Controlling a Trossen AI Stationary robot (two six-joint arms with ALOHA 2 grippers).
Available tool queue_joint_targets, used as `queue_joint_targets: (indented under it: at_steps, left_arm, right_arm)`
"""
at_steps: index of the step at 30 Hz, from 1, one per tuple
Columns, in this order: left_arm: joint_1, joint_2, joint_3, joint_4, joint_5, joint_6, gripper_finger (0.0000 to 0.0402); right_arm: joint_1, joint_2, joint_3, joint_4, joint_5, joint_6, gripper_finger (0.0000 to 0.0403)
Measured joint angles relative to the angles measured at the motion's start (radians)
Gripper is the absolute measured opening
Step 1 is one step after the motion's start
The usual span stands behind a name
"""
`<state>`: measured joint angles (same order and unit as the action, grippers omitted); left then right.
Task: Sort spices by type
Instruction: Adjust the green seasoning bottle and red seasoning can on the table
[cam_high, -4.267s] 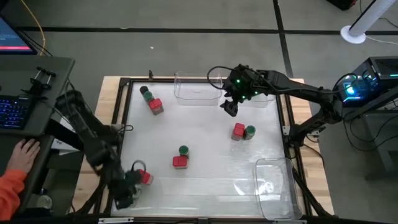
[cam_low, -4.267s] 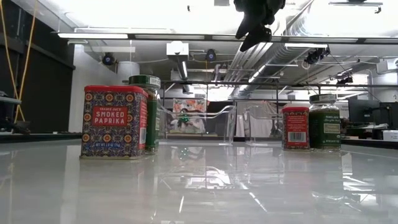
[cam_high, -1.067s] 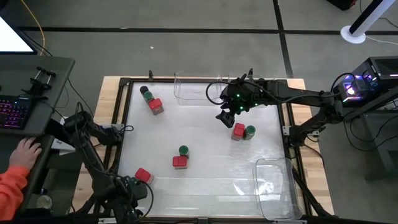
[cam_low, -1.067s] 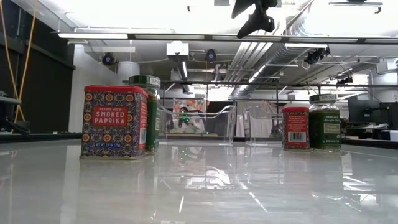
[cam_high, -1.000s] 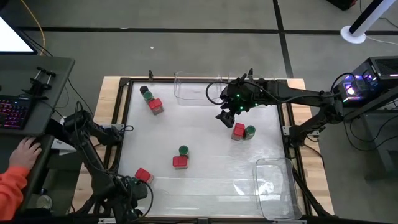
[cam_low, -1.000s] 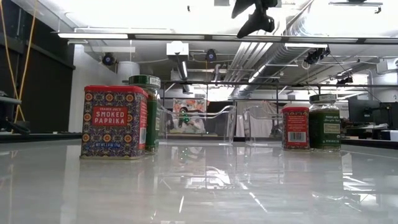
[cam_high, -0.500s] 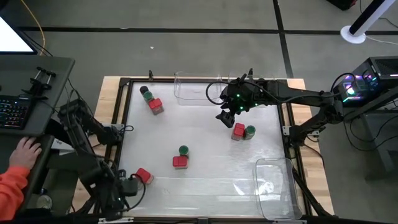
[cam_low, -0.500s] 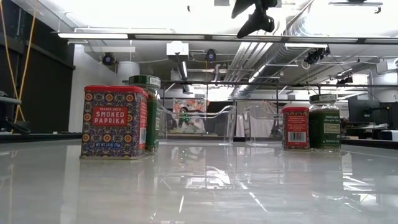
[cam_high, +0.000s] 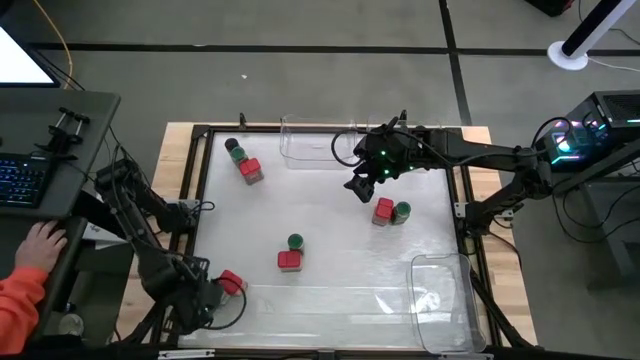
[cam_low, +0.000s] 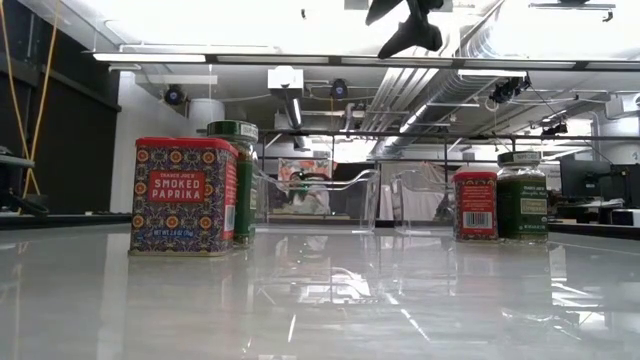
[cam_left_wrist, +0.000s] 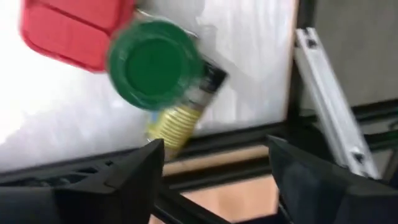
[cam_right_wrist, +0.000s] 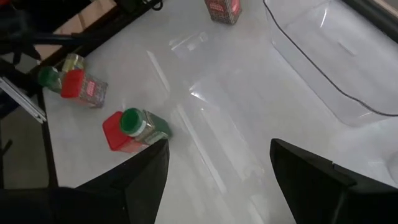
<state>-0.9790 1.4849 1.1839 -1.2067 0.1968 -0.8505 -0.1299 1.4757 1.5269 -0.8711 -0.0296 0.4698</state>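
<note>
In the left wrist view a green-capped spice jar (cam_left_wrist: 155, 68) stands beside a red-capped one (cam_left_wrist: 74, 28) at the table's near left corner. My left gripper (cam_left_wrist: 214, 180) hangs open just above them, pointing down, with the green jar close to one finger. In the high view only the red cap (cam_high: 231, 283) shows beside that gripper (cam_high: 205, 298). Other pairs of spices stand mid-table (cam_high: 291, 252), right of centre (cam_high: 392, 211) and at the far left (cam_high: 243, 160). My right gripper (cam_high: 362, 185) hangs open high over the far middle, holding nothing.
Clear plastic bins sit at the far edge (cam_high: 315, 140) and near the right front corner (cam_high: 445, 300). A dark frame (cam_high: 200, 200) rims the white table. A person's hand (cam_high: 40, 245) rests at a desk to the left. Bare table lies between the jar pairs.
My left gripper has come in from beyond the near left corner toward the table's far edge, up beside the red-capped jar, and its wrist has rolled. The jars have stayed where they were.
</note>
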Motion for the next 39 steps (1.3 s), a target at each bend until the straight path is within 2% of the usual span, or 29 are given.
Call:
queue_joint_targets:
  at_steps: [3, 10, 16, 29, 39]
  left_arm:
    - [0.005, 0.000, -0.044, 0.002, -0.003, 0.043, 0.0296]
    - [-0.002, 0.000, -0.128, 0.015, 0.002, 0.123, 0.0299]
    - [-0.007, 0.000, -0.166, 0.125, -0.001, 0.198, 0.0300]
    - [-0.007, 0.000, -0.262, 0.187, -0.006, 0.208, 0.0299]
    - [-0.012, 0.000, -0.270, 0.238, -0.005, 0.268, 0.0299]
  right_arm:
    - [0.000, 0.000, 0.000, 0.009, 0.000, 0.014, 0.0275]
    - [0.002, 0.000, 0.000, 0.016, 0.000, 0.031, 0.0275]
    - [0.002, 0.000, 0.000, 0.016, 0.000, 0.031, 0.0275]
    - [0.002, 0.000, 0.000, 0.016, 0.000, 0.048, 0.0275]
    - [0.002, 0.000, 0.000, 0.016, 0.000, 0.048, 0.0275]
